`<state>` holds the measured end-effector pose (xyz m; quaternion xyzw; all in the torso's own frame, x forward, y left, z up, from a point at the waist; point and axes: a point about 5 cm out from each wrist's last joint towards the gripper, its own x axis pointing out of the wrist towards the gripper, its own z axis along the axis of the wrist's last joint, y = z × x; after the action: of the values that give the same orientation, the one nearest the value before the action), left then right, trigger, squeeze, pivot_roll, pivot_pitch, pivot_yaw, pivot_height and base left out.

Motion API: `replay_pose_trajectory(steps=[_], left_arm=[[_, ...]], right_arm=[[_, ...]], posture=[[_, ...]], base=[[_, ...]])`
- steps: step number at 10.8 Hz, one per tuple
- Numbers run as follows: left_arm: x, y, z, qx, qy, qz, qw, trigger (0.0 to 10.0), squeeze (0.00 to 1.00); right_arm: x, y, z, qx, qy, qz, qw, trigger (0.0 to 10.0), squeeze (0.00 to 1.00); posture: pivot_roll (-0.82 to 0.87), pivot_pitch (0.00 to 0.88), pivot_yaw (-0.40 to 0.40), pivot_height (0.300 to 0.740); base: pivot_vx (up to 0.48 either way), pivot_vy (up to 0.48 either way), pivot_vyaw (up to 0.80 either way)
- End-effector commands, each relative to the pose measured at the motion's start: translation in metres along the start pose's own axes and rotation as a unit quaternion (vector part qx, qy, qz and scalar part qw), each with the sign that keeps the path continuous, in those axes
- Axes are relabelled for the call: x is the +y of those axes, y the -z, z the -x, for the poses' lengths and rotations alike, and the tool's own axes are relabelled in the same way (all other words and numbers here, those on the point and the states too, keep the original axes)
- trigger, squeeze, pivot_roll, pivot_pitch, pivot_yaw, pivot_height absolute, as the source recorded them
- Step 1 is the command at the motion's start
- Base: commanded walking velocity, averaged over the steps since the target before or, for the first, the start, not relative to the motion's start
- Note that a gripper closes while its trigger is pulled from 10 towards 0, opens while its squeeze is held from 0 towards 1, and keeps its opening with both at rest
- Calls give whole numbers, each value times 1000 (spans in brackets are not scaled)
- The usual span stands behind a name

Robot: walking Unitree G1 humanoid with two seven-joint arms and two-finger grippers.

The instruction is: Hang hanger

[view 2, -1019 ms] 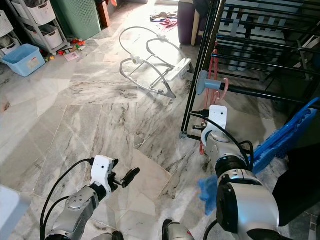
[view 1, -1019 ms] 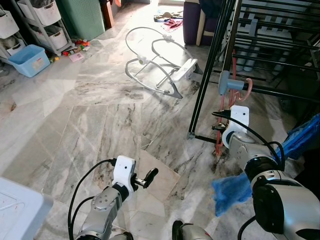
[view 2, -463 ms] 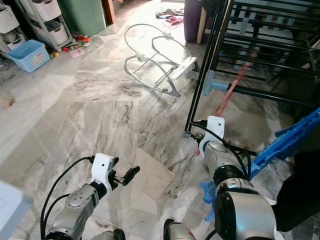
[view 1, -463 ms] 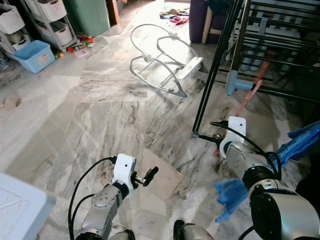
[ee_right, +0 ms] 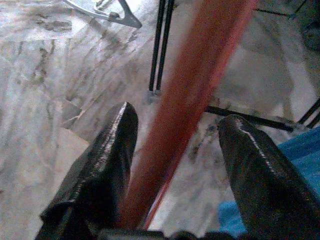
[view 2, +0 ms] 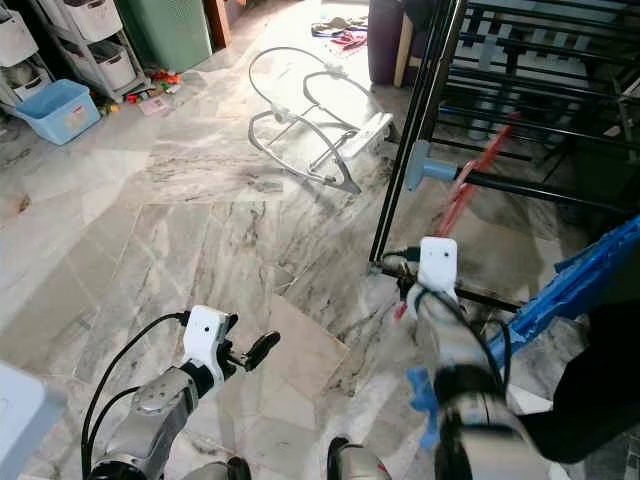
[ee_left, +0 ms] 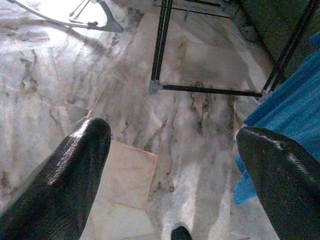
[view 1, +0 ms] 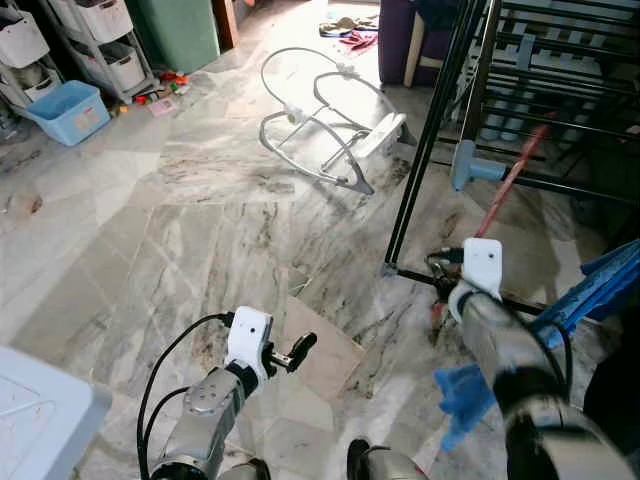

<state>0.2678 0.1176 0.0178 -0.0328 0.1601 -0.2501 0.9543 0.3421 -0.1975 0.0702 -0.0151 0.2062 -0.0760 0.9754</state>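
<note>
My right claw (view 1: 448, 268), right of centre, has the red hanger (view 1: 510, 182) between parted fingers, slanting toward the rack (view 1: 470, 60). Light, stiff, slippery: I'd grip its straight bar. Left claw (ee_left: 170, 150) open, idle.

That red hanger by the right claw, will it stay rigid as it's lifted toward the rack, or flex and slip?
The red hanger looks thin and long, so probably light and slightly springy. It is motion-blurred between the right claw fingers, which look spread, so it could swing or slide. Its smooth-looking surface suggests limited grip.
</note>
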Motion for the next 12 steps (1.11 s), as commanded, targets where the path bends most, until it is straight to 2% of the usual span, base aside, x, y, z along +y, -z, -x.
replay_pose_trajectory(steps=[1, 4, 9, 12], left_arm=[[2, 4, 2, 10, 0, -4, 1000, 10000, 0], [5, 1, 1, -2, -14, -10, 1000, 10000, 0], [22, -1, 8, -18, -107, -45, 993, 10000, 0], [26, -3, 7, -18, -123, -45, 991, 10000, 0]], right_arm=[[1, 0, 3, -16, 1, 13, 1000, 10000, 1000], [-1, 3, 17, -69, 6, 52, 996, 10000, 1000], [2, 6, 51, -161, -15, 58, 985, 10000, 1000], [8, 21, 60, -149, -32, 56, 987, 10000, 1000]], posture=[[-215, 168, 27, 740], [-219, 167, 29, 740], [-219, 162, 10, 740], [-222, 157, 12, 740]], base=[[0, 0, 0], [0, 0, 0], [0, 0, 0], [0, 0, 0]])
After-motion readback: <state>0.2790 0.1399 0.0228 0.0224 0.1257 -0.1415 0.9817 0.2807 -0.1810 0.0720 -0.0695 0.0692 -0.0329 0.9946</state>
